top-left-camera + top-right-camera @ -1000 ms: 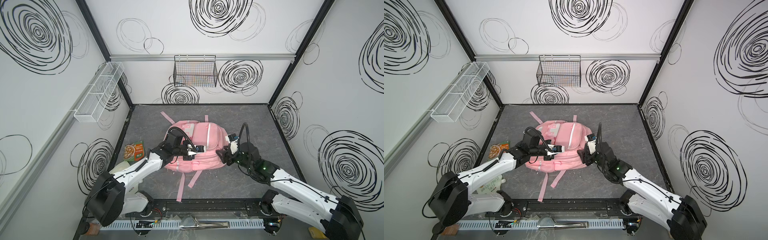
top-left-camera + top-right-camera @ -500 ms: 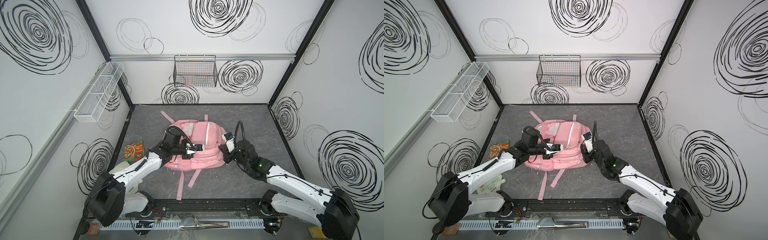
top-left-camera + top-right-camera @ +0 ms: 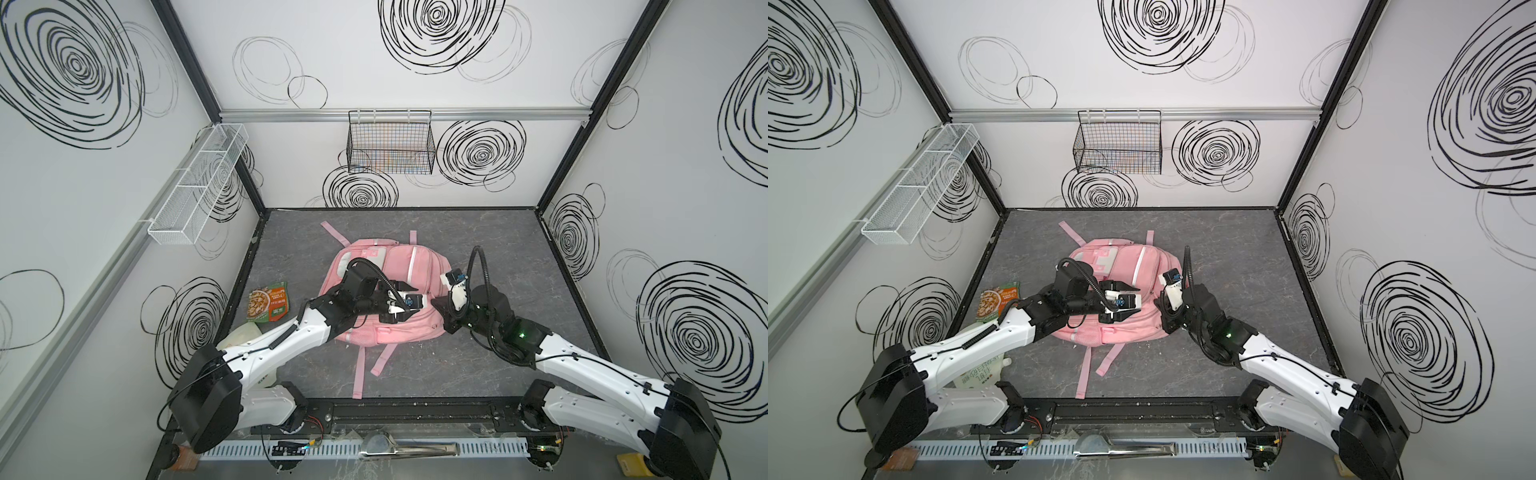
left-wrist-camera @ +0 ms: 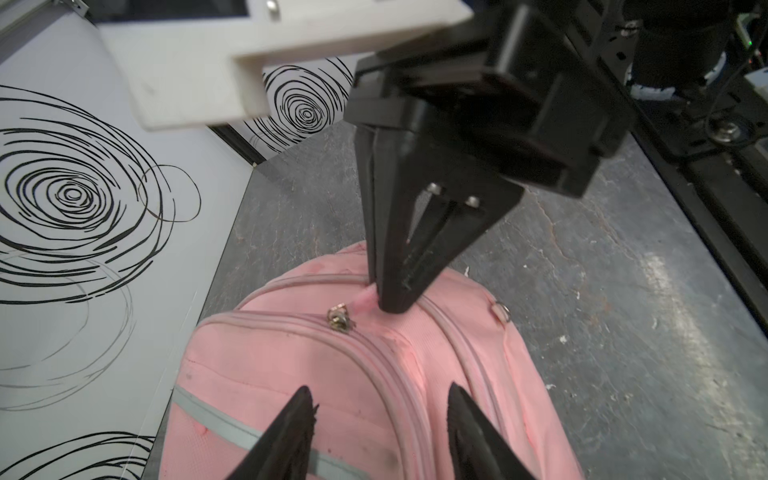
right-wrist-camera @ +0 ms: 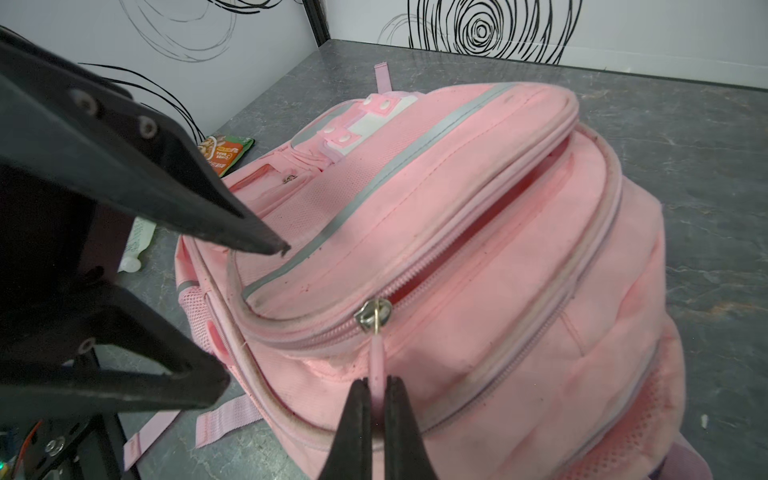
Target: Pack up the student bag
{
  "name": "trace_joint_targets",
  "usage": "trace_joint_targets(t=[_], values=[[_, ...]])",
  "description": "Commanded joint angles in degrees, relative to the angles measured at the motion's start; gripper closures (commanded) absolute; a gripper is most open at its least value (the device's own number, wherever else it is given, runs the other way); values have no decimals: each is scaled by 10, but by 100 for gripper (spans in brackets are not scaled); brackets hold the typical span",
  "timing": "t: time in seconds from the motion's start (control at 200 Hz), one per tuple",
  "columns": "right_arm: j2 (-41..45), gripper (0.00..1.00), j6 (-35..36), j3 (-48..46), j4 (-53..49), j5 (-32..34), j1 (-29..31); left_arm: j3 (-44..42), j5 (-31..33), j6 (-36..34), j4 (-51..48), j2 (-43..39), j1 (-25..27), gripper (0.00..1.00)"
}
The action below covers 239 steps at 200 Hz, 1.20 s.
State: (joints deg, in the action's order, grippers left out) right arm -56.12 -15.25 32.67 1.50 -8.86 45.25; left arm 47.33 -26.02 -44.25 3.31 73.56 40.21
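While my left claw (image 4: 379, 390) hangs wide and empty just above the bag (image 3: 428, 270), which lies flat beneath it, it should drop and pin the fabric behind the slider (image 5: 373, 314). Ahead of my right claw (image 5: 377, 382), tips pinched on the pink pull (image 5: 376, 357), the zip gapes partly; I judge a steady tug along the track best. A second ago left was nearly shut, right spread apart and clear of the pull.
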Motion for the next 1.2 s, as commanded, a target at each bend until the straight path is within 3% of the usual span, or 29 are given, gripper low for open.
trace_joint_targets(t=[0.0, 0.15, 0.51, 0.87, 0.935, 0.996, 1.106, 1.191], values=[[30, 100, -21, 9, 44, -1, 19, 16, 32, 53, 40, 25, 6, 48], [54, 100, -38, 3, 37, 17, 26, 34, 49, 41, 2, 46, 7, 55], [69, 100, -57, 0, 15, 58, 25, 29, 93, 25, -30, 42, 8, 58], [74, 100, -83, 9, 16, 60, 24, 35, 158, 47, -72, 42, 31, 75], [76, 100, -89, 8, 18, 61, 24, 35, 179, 53, -75, 41, 33, 73], [76, 100, -94, 8, 17, 64, 23, 34, 191, 55, -76, 38, 36, 63], [72, 100, -103, 7, 21, 65, 24, 31, 187, 66, -76, 26, 40, 54], [71, 100, -108, 5, 29, 65, 24, 28, 190, 77, -73, 16, 44, 53]])
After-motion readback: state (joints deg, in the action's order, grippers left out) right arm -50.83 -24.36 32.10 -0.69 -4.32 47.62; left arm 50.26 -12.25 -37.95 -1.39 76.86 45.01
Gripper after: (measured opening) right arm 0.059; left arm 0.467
